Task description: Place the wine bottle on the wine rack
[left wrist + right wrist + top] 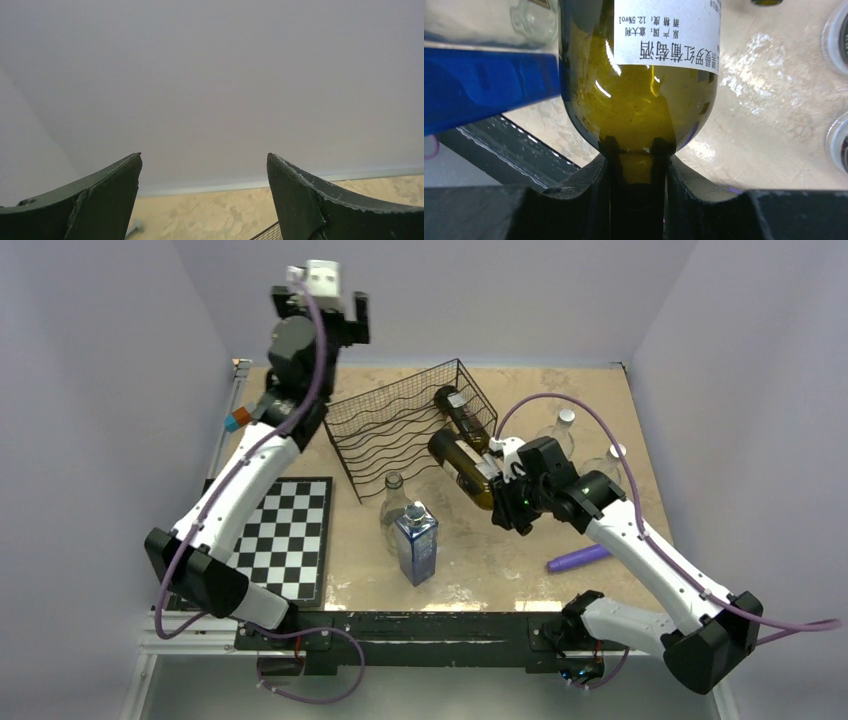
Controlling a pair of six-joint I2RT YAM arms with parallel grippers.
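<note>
My right gripper (505, 483) is shut on the neck of a dark olive wine bottle (461, 466) with a white label. It holds the bottle tilted, base toward the black wire wine rack (400, 425), at the rack's front right. In the right wrist view the bottle (639, 95) fills the frame and its neck sits between my fingers (594, 185). A second dark bottle (462, 416) lies on the rack's right side. My left gripper (340, 315) is open and empty, raised high behind the rack; in its wrist view it (204, 165) faces the wall.
A clear glass bottle (393, 508) and a blue square bottle stand in front of the rack. Two clear bottles (565, 432) stand at the right. A purple cylinder (578, 558) lies near the right arm. A checkerboard mat (285, 535) lies at the left.
</note>
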